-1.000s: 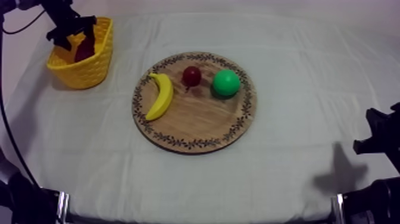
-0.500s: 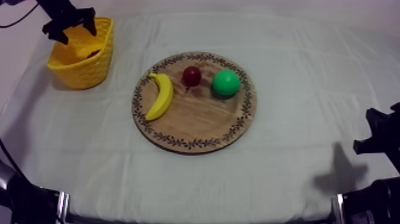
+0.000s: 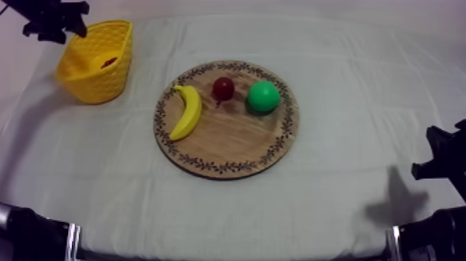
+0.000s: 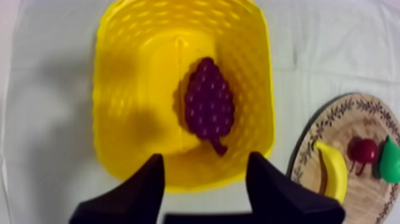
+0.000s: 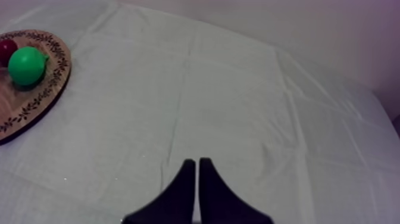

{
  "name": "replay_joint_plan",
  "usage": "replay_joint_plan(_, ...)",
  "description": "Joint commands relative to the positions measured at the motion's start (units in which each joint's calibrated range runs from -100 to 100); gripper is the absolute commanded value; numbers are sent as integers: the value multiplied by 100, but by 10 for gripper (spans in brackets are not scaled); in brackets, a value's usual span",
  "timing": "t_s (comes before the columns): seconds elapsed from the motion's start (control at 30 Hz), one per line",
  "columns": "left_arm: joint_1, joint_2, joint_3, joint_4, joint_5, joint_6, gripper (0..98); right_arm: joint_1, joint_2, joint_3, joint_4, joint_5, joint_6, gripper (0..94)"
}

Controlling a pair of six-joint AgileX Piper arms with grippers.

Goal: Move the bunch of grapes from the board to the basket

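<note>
The left tool [image 4: 205, 159], spread apart on nothing, is held over the yellow basket [image 4: 119, 161] at the desk's [image 3: 347, 201] far left; the dark purple bunch of grapes [image 4: 208, 107] lies inside. The right tool [image 5: 196, 164], closed together, is seen at the near right edge. A yellow banana [image 3: 186, 111], small red fruit [image 3: 222, 88] and green pear [image 3: 263, 96] are set on the round wooden board [image 3: 229, 142]; bare cloth [image 3: 139, 121] separates board from basket.

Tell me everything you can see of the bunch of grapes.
The bunch of grapes is dark purple, a knobbly, plastic-looking toy cluster tapering to a short stem. It lies on the bottom of the yellow basket, stem toward the open left gripper, which hangs above without touching it.
</note>
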Motion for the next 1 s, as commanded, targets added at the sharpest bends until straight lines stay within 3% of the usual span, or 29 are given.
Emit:
replay_joint_plan(0.0,-9,-806,802,12,-156,-39,433,-2,0,-4,3,2,0,3)
replay_joint_plan(0.37,-1,-3103,2804,62,-670,-306,222,-2,0,-4,3,2,0,3)
replay_joint_plan(0.57,6,-4415,4143,114,-1518,-519,38,-2,0,-4,3,2,0,3)
replay_joint_plan(0.97,227,-6845,7018,199,-3496,-766,1,-2,0,-4,3,2,0,3)
